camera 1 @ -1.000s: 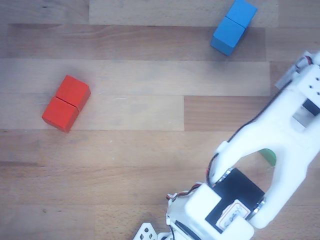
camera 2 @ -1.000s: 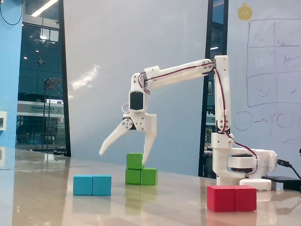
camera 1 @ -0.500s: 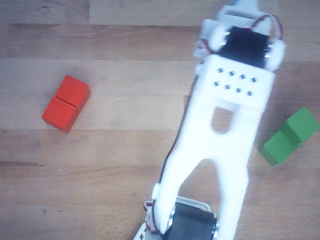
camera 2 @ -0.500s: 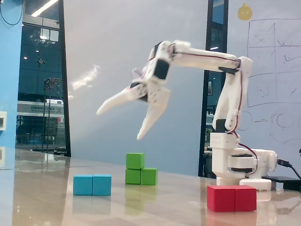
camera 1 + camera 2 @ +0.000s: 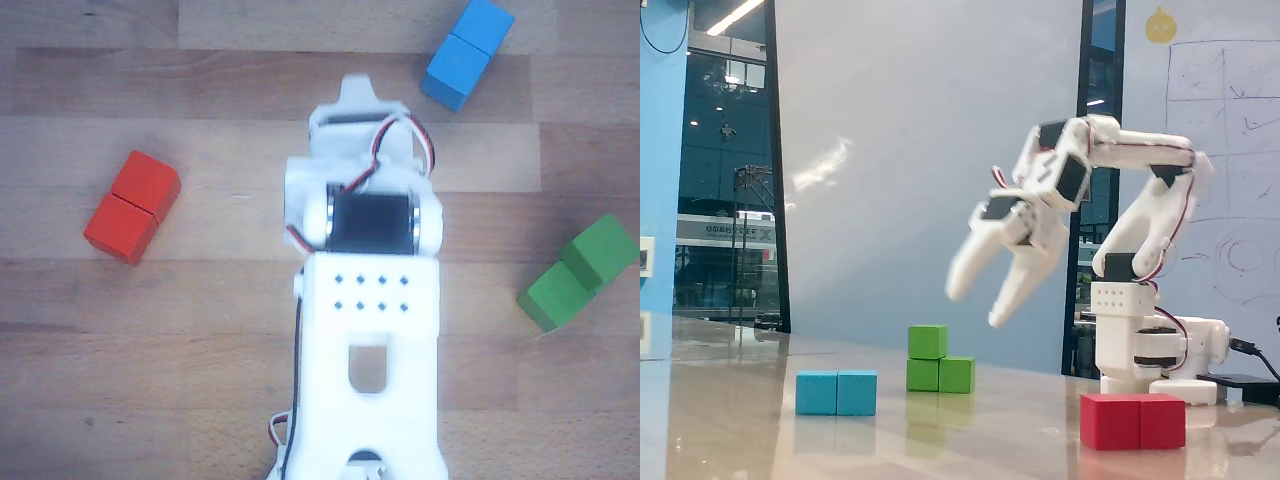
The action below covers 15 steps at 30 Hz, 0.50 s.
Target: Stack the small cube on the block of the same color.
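Observation:
The small cube point(image 5: 927, 341) is green and rests on the left half of the green block point(image 5: 941, 375) in the fixed view. From above, the small cube point(image 5: 603, 249) covers the far end of the block point(image 5: 552, 297) at the right edge. My gripper point(image 5: 977, 307) hangs open and empty in the air, up and to the right of the green stack and well clear of it. In the other view the arm fills the middle, and only the gripper's point(image 5: 357, 100) top shows, with its fingertips hidden.
A blue two-cube block point(image 5: 836, 393) lies left of the green stack, also visible from above point(image 5: 467, 52). A red two-cube block point(image 5: 1133, 421) sits at the front right near the arm's base point(image 5: 1150, 360); the other view shows the red block point(image 5: 132, 206) at the left.
The gripper has let go of the small cube, risen off the green stack and pulled back toward the base, closing partway. The small cube stays on the block.

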{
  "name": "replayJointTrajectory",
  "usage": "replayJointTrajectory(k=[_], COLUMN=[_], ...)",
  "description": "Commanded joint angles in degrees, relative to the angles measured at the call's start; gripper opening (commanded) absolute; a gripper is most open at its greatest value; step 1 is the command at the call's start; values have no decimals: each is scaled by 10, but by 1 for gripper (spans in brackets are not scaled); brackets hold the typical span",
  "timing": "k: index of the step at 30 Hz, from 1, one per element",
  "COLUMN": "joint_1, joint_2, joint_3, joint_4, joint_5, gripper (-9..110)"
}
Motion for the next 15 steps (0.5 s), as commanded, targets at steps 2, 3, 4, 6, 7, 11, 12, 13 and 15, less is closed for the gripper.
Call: replayJointTrajectory(k=[2,3,4,6,7,11,12,13,15], joint_1=[0,4,9,18,23,49,53,54,52], joint_2=[174,207,242,311,345,464,490,512,560], joint_3=[136,166,192,242,265,338,351,361,370], joint_4=[-25,-31,-33,-33,-25,-11,-4,8,41], joint_5=[-3,-3,-3,2,3,4,4,4,4], gripper=[7,5,3,0,-1,0,0,0,0])
